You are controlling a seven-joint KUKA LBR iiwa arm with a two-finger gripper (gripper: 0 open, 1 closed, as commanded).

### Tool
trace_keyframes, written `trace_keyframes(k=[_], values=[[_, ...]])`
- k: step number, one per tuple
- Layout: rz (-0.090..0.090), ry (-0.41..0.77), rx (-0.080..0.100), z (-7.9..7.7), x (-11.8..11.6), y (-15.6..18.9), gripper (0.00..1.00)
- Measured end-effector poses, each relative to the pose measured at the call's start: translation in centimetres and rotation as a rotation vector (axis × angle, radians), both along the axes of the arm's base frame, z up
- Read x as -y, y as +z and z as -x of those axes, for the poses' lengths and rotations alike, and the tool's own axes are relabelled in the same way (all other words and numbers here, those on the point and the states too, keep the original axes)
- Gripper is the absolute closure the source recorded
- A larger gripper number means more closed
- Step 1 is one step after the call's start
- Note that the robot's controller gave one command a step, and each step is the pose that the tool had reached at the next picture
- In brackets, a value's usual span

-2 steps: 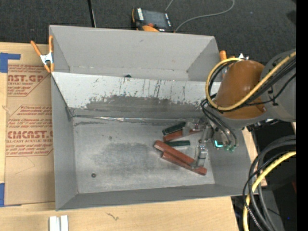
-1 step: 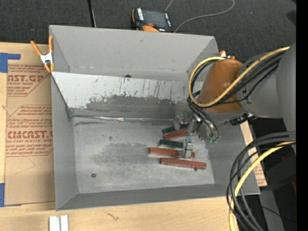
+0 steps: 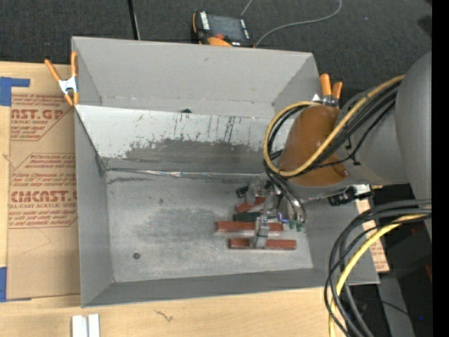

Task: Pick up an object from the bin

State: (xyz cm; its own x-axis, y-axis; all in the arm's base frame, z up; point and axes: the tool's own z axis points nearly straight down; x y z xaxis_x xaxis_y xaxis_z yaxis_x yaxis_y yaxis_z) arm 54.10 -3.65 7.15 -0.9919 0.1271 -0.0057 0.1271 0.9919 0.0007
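My gripper (image 3: 264, 225) is low in the bin's right front part, under the orange wrist cover. It stands right over two long red-brown bars lying side by side on the floor. The upper bar (image 3: 235, 225) pokes out to the left of the gripper. The lower bar (image 3: 280, 243) lies just in front of it, and a grey part of the gripper crosses its middle. A smaller red-brown piece (image 3: 245, 207) lies just behind them. Whether anything is gripped stays hidden.
A small green bit (image 3: 299, 225) shows at the gripper's right side. The arm with its yellow and black cables covers the bin's right wall. A tiny dark speck (image 3: 137, 256) lies on the floor at the front left.
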Motion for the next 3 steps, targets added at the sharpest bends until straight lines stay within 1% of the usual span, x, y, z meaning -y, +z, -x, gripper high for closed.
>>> trace_keyframes(k=[1,2,3], values=[[0.0,0.002,-0.002,-0.2,0.1,0.4,1.0],[0.0,-0.05,0.006,-2.0,0.0,18.7,1.0],[-0.001,0.092,-0.015,5.0,-3.4,9.9,1.0]])
